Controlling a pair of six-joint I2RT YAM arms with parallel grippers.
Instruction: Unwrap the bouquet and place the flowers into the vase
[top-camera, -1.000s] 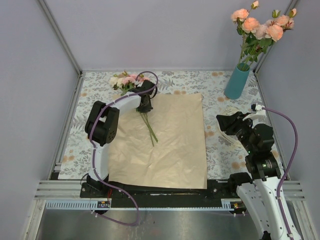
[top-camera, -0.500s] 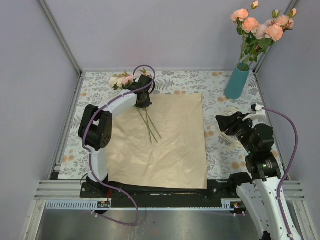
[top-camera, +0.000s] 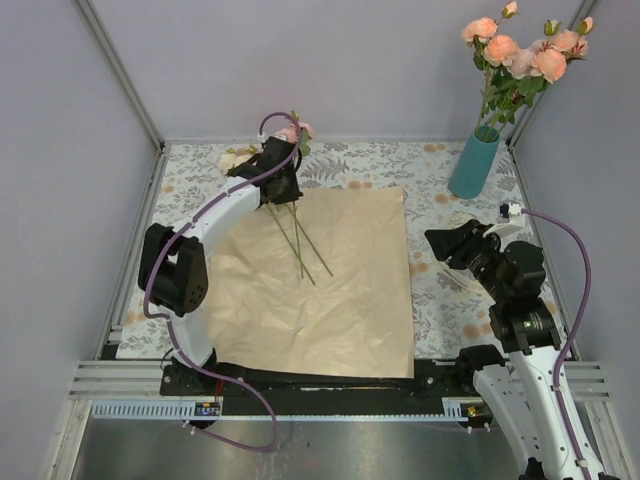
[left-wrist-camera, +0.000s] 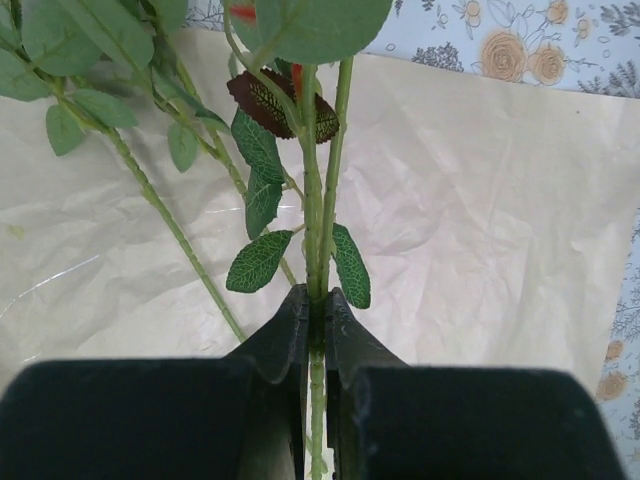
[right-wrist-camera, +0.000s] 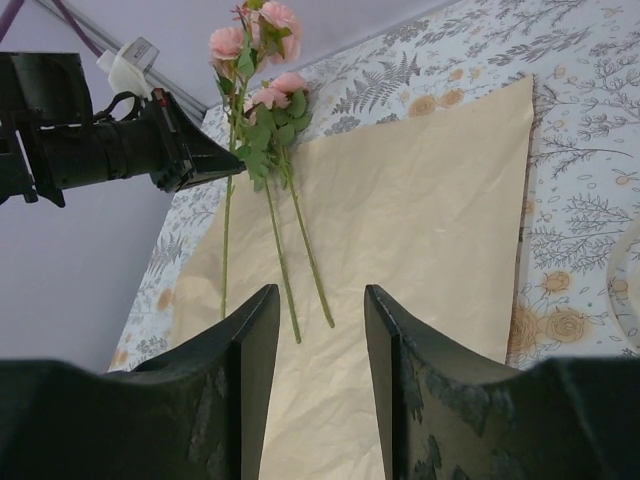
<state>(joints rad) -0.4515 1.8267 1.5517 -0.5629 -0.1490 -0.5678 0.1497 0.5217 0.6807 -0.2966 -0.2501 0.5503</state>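
The left gripper (left-wrist-camera: 315, 305) is clenched on the green stems of the flowers (left-wrist-camera: 311, 200) — two stems are seen pinched between its fingers, and whether a third beside them is gripped cannot be told. The pink heads are raised at the far edge of the table, and the stems slant down over the kraft paper (top-camera: 330, 290), which is spread flat on the tablecloth (top-camera: 440, 160). The right gripper (right-wrist-camera: 318, 345) is held with jaws apart and nothing between them, near the paper's right edge. The vase (top-camera: 473, 165) — peach roses (top-camera: 520, 55) are seen in it — is stood at the far right corner.
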